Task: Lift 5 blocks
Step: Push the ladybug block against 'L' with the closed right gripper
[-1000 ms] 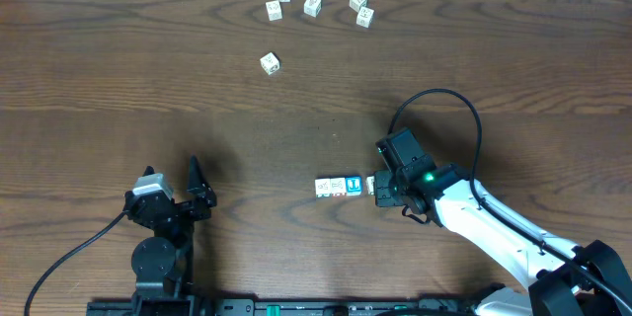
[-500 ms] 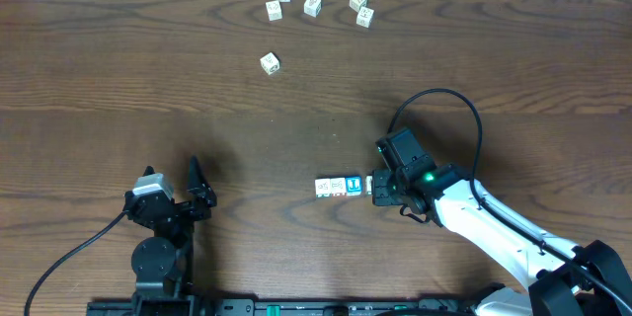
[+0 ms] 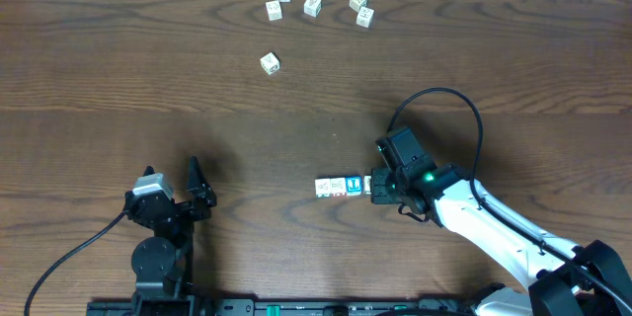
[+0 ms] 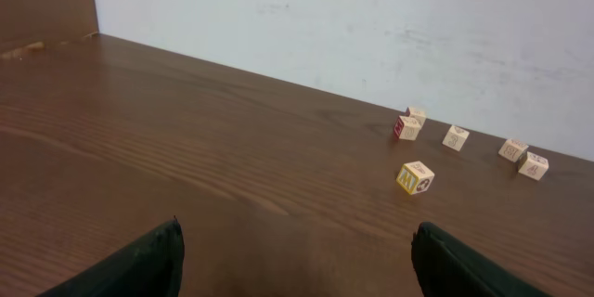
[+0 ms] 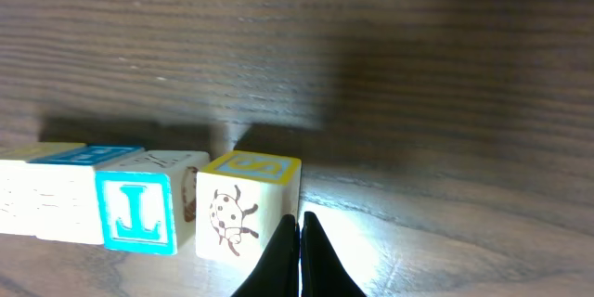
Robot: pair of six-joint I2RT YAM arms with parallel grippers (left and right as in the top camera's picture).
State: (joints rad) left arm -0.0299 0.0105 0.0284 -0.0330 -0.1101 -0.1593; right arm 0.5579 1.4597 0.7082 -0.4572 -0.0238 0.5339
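A short row of several cream blocks (image 3: 339, 188) lies on the wooden table, right of centre near the front. One shows a bright blue face with an L (image 5: 135, 212). The rightmost block carries a ladybird print and a yellow-edged top (image 5: 237, 218). My right gripper (image 5: 299, 221) is shut, holding nothing, its closed tips against the right side of the ladybird block; overhead it sits at the row's right end (image 3: 373, 187). My left gripper (image 4: 297, 234) is wide open with nothing between its fingers, far from the row at the front left (image 3: 171, 173).
Several more pale cubes lie scattered at the far edge (image 3: 312, 5), one nearer with a yellow face (image 4: 416, 177), one red-faced (image 4: 406, 128). A white wall (image 4: 371, 28) rises behind them. The right arm's black cable (image 3: 464, 104) loops over the table.
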